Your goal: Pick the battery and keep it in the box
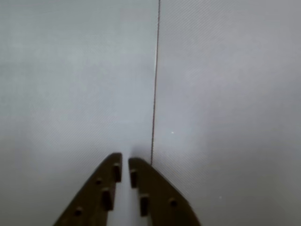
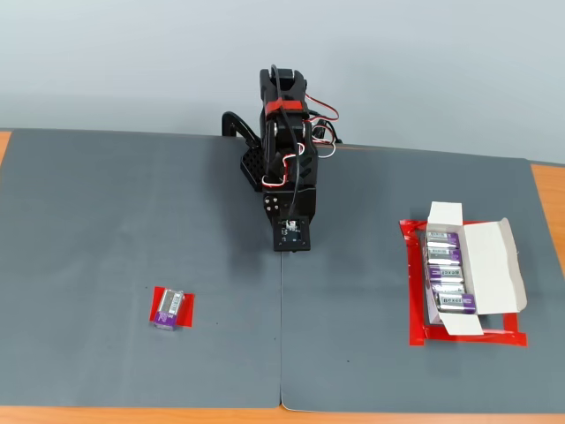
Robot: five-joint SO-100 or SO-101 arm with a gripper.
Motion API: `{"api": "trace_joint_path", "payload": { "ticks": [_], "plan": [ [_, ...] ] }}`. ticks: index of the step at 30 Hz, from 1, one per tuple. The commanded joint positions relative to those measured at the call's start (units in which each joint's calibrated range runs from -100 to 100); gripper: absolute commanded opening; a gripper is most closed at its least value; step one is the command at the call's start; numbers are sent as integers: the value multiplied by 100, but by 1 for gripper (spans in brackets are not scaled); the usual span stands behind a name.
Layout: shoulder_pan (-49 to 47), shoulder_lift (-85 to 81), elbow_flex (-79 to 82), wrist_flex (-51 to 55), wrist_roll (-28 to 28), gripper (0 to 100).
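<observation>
A purple and silver battery (image 2: 168,308) lies on a small red tape patch at the front left of the grey mat in the fixed view. The white box (image 2: 494,265) lies open at the right, with several like cells (image 2: 446,274) in a row inside it. My gripper (image 2: 290,243) hangs at the mat's middle back, on the folded black arm, far from both. In the wrist view my gripper (image 1: 125,160) is shut and empty, its dark fingers (image 1: 106,188) almost touching over bare mat. Battery and box are out of the wrist view.
A red tape rectangle (image 2: 413,291) outlines the box's spot. A seam (image 2: 282,336) between two grey mats runs down the middle and also shows in the wrist view (image 1: 154,94). The arm's base (image 2: 265,163) stands at the mat's back edge. The orange table edge (image 2: 547,190) shows at the right.
</observation>
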Motion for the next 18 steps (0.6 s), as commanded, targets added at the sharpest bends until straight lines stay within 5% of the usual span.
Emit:
{"api": "trace_joint_path", "payload": {
  "ticks": [1,18],
  "plan": [
    [18,330,-436,-141,-23,2],
    [928,4086,-3756,-706,-33,2]
  ]
}}
